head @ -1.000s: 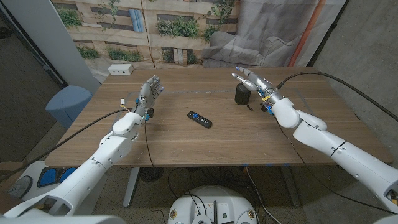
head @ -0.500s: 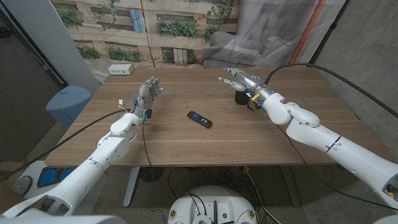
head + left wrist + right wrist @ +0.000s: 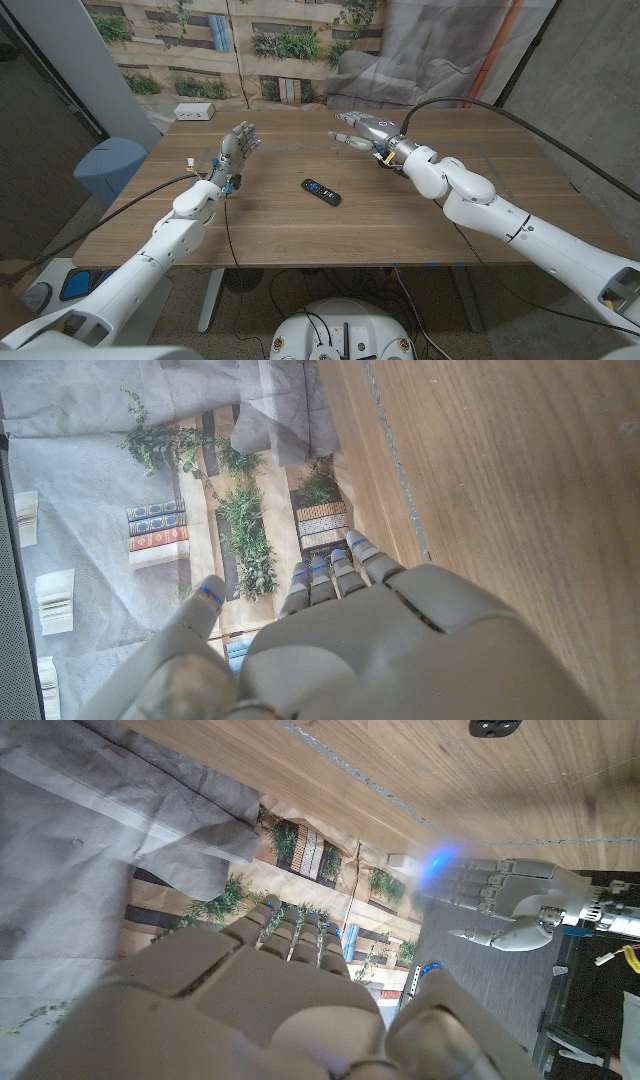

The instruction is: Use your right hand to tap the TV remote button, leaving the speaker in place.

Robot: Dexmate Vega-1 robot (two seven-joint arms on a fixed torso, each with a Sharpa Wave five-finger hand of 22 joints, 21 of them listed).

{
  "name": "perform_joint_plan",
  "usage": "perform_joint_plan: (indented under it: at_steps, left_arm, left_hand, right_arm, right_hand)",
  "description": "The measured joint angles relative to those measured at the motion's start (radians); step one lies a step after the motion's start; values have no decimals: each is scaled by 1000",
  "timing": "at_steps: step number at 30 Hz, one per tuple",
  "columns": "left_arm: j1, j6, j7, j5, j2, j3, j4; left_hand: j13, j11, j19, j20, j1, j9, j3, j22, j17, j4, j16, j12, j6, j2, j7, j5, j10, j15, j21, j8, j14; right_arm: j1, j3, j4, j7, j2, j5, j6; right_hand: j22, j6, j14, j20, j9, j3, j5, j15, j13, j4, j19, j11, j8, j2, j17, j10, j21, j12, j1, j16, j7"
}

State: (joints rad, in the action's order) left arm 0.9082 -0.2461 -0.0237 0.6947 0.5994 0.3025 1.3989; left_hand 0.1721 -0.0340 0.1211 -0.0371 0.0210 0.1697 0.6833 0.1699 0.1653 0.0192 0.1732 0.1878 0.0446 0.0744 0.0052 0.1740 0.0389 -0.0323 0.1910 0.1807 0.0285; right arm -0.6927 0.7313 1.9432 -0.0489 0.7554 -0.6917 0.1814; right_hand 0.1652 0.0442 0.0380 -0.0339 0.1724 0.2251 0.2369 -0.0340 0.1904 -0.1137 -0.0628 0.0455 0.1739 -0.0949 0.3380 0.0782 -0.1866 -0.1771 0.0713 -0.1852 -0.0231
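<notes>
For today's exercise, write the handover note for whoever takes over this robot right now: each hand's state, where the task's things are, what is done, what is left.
Right hand: open, holding nothing, fingers spread, raised above the far middle of the wooden table, beyond the remote.
Left hand: open, holding nothing, fingers pointing forward, on the table's left side.
Flat black TV remote: lying at the table's middle, untouched.
Speaker: hidden behind the right arm in the head view; position cannot be confirmed.
Done: nothing visible yet.
Left: bring the right hand down and nearer, tap a remote button, avoid the speaker.
</notes>
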Motion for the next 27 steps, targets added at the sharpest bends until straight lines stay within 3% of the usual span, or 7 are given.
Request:
perform_joint_plan:
  at_steps: [17,27]
  left_arm:
    - [-2,-43,-42,13,-15,2,-37]
    - [-5,-58,-63,19,-23,2,-65]
  left_hand:
    - [0,4,0,0,-3,0,-4,0,0,4,0,0,0,3,0,0,-4,0,0,0,0]
    - [0,4,-2,-2,-3,0,-4,0,0,4,0,0,0,3,0,0,-4,0,0,0,0]
  right_arm:
    - [15,50,70,-151,-12,-131,-21]
    - [33,70,71,-242,-33,-176,-47]
  right_hand:
    - [0,-16,30,0,0,23,6,-2,-9,-29,0,39,0,3,-14,-10,0,0,-18,0,-27]
    - [0,-21,30,0,0,36,15,-2,-9,-41,0,44,0,3,-18,-16,0,0,-19,-7,-32]
